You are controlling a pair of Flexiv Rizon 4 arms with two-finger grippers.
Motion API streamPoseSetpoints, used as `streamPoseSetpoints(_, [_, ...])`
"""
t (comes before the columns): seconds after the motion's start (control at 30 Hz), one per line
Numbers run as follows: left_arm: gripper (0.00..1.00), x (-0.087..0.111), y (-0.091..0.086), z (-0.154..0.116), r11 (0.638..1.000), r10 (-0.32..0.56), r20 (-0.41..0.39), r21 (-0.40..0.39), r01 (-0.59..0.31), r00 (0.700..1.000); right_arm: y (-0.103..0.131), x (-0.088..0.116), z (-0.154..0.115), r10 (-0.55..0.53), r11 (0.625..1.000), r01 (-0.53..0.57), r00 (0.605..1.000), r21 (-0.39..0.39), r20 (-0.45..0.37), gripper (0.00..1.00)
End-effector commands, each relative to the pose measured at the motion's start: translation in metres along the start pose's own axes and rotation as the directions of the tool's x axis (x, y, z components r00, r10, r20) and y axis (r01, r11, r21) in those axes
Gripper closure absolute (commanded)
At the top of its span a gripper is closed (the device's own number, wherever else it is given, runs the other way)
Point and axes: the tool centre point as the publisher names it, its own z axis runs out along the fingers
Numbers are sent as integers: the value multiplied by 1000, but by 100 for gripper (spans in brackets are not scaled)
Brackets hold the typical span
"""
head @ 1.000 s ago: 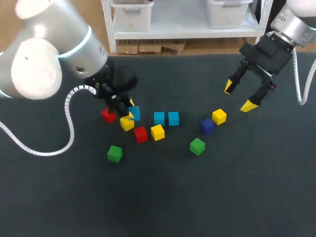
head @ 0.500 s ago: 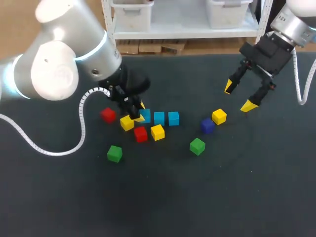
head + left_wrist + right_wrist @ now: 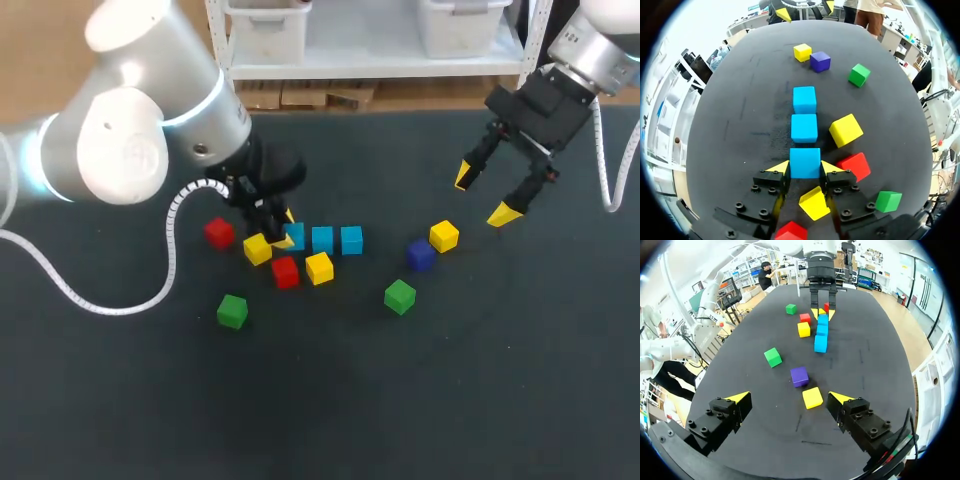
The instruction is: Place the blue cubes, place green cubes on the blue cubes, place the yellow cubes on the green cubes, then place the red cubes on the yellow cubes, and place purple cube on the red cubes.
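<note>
Desk (image 3: 500,400): all cubes sit single-level, nothing stacked yet. Right claw (image 3: 482,195) is spread wide and hangs above the far yellow cube (image 3: 444,236) and purple cube (image 3: 420,255), probably parked clear. Left claw (image 3: 804,168) pinches a blue cube (image 3: 805,159), low, in line with and just beside the other two blue cubes (image 3: 322,239). Judging: closing the three-cube base row.
</note>
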Motion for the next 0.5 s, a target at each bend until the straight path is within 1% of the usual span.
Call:
streamPoseSetpoints(0.03, [100, 2, 2, 3, 1000, -3, -2, 7, 3, 1000, -1, 0, 0, -1, 1000, 1, 1000, -1, 2, 0])
streamPoseSetpoints(0.5, [100, 3, 4, 4, 1000, -3, -4, 13, 3, 1000, -1, 0, 0, -1, 1000, 1, 1000, -1, 2, 0])
